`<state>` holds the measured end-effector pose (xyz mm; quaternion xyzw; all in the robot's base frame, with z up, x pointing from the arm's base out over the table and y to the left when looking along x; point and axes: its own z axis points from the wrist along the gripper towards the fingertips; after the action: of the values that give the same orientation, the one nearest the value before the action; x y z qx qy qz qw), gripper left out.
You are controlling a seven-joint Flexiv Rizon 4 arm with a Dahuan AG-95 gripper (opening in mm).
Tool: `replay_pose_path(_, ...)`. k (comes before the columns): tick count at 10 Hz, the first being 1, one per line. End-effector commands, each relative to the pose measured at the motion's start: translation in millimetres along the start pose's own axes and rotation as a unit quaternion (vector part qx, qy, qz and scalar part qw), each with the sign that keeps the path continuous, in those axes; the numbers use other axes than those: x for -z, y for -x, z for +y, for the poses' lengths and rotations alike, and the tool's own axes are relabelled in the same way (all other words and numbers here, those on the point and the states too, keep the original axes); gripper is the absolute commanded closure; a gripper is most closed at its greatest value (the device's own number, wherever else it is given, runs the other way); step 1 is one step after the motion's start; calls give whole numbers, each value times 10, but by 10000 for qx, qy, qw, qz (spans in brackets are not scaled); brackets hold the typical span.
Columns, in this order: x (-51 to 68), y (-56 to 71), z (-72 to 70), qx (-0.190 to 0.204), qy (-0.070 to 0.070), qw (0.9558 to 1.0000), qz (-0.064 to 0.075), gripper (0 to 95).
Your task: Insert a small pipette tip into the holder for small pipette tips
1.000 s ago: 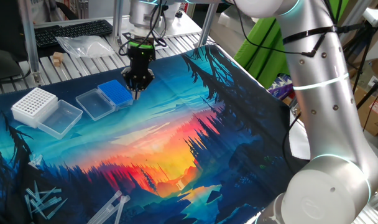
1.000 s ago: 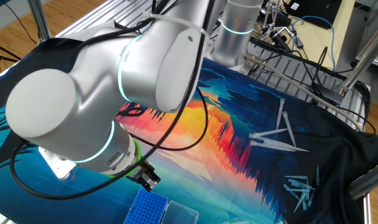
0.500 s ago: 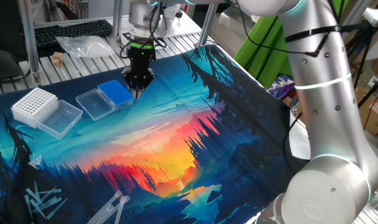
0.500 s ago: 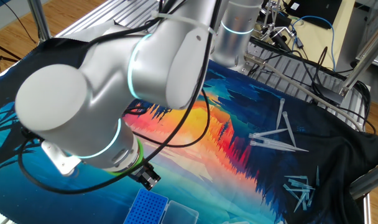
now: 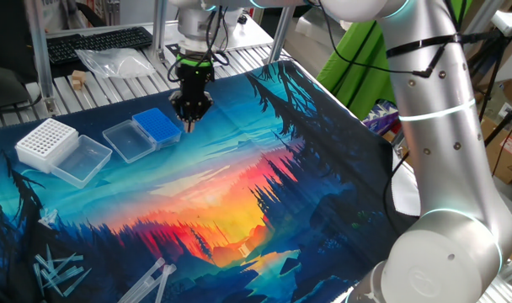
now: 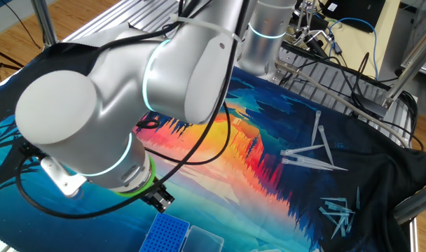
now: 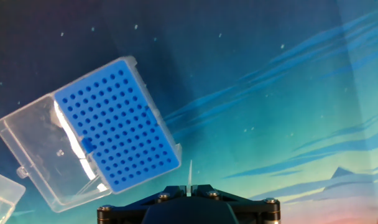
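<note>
While gripper point(image 7: 189, 186) hovers, holder point(image 7: 116, 124) lies beside.

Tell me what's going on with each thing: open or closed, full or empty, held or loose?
Blue rack: lid open, holes look empty.
Clear lid: flipped back beside the blue rack.
White rack: open, its lid lying beside it.
Gripper: shut on a tip, above the mat beside the blue rack.
Tip: held, pointing down.
Spare tips: loose on the mat.

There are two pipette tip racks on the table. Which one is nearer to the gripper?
The small blue plastic rack with the fine grid of holes and open clear lid is nearer, just beside the gripper. The larger white rack stands farther away.
</note>
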<state>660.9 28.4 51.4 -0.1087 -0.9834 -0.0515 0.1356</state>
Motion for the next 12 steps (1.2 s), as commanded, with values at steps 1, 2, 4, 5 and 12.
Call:
replay_pose_path(1, -13, -6, -47, 37, -34, 9999, -91, 950)
replay_pose_path(2, -19, 13, -79, 92, -81, 9998, -160, 950)
replay_pose_path(4, -30, 41, -129, 167, -139, 9994, -251, 950)
replay_pose_path(5, -34, 54, -166, 208, -146, 9992, -296, 950)
replay_pose_path(12, -20, -4, -256, 413, -365, 9969, -569, 950)
